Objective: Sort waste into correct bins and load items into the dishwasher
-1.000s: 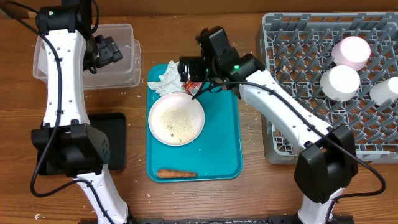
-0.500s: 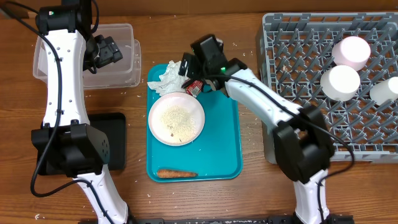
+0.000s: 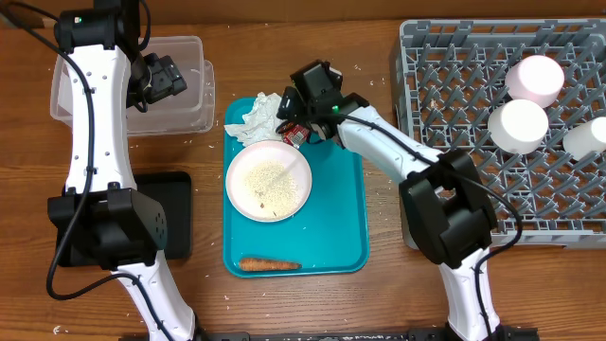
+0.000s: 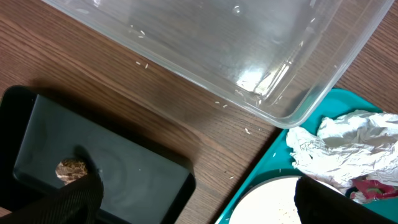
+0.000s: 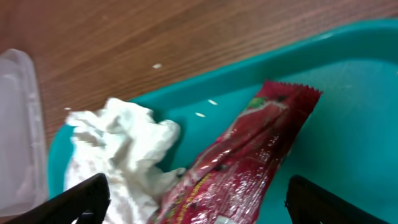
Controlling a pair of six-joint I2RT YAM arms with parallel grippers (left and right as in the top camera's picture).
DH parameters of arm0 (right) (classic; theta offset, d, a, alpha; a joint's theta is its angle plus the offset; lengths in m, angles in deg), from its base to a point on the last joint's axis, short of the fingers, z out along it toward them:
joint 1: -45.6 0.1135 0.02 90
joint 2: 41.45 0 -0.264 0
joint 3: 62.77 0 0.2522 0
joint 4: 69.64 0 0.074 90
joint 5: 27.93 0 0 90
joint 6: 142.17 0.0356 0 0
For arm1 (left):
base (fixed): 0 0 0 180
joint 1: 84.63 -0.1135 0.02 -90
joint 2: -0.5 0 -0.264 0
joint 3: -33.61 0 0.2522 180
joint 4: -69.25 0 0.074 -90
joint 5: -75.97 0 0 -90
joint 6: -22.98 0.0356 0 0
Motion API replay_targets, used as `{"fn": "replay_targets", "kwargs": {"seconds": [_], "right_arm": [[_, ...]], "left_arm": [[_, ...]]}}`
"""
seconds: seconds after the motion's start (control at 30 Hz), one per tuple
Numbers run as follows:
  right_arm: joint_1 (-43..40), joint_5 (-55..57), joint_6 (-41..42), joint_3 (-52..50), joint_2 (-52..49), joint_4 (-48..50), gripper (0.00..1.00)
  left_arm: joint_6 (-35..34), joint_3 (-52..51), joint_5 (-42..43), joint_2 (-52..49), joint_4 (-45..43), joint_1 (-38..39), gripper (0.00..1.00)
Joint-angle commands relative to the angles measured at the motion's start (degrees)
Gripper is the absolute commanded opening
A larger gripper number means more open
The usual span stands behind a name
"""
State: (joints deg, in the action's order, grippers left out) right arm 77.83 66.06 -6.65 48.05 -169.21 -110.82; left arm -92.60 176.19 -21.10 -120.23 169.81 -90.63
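**A:** Overhead view, entry one. Where is the right claw (image 3: pixel 290 117)?

**B:** At the 12 o'clock end of the teal tray (image 3: pixel 348 248). Its jaws are wide, with one finger on each side of the red snack wrapper (image 5: pixel 242 165), and they are not closed on it. The crumpled napkin (image 3: pixel 257 116) lies just beside the wrapper, at its 9 o'clock.

**A:** Left claw (image 3: pixel 167 78)?

**B:** Spread wide with nothing between the fingers, over the clear tub (image 3: pixel 185 114), which sits at 10 o'clock from the tray. The black tray (image 3: pixel 176 227) is on the bench at 8 o'clock. The left wrist view shows the brown lump (image 4: pixel 70 169) inside it.

**A:** Remaining items?

**B:** The plate (image 3: pixel 268 180) with loose rice (image 3: pixel 270 185) is on the teal tray, at 6 o'clock from the napkin. The carrot (image 3: pixel 268 265) lies at the tray's 6 o'clock end. The grey rack (image 3: pixel 454 104), at 3 o'clock, holds two bowls (image 3: pixel 535 78) (image 3: pixel 518 125) and the cup (image 3: pixel 585 137).
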Motion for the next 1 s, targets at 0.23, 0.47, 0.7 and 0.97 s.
{"fn": "replay_targets", "kwargs": {"seconds": [0.23, 0.47, 0.7, 0.97], "right_arm": [[-0.4, 2.1, 1.2, 0.3, -1.6, -1.4, 0.84], [-0.4, 3.3, 1.2, 0.3, -1.6, -3.1, 0.74], [-0.5, 3.3, 1.7, 0.6, -1.5, -4.4, 0.70], [-0.5, 1.4, 0.9, 4.9, -1.1, -9.5, 0.71]], "left_arm": [[-0.8, 0.6, 0.1, -0.3, -0.1, 0.3, 1.00], [-0.8, 0.6, 0.1, -0.3, -0.1, 0.3, 1.00], [-0.8, 0.6, 0.1, -0.3, -0.1, 0.3, 1.00], [-0.8, 0.6, 0.1, -0.3, -0.1, 0.3, 1.00]]}}
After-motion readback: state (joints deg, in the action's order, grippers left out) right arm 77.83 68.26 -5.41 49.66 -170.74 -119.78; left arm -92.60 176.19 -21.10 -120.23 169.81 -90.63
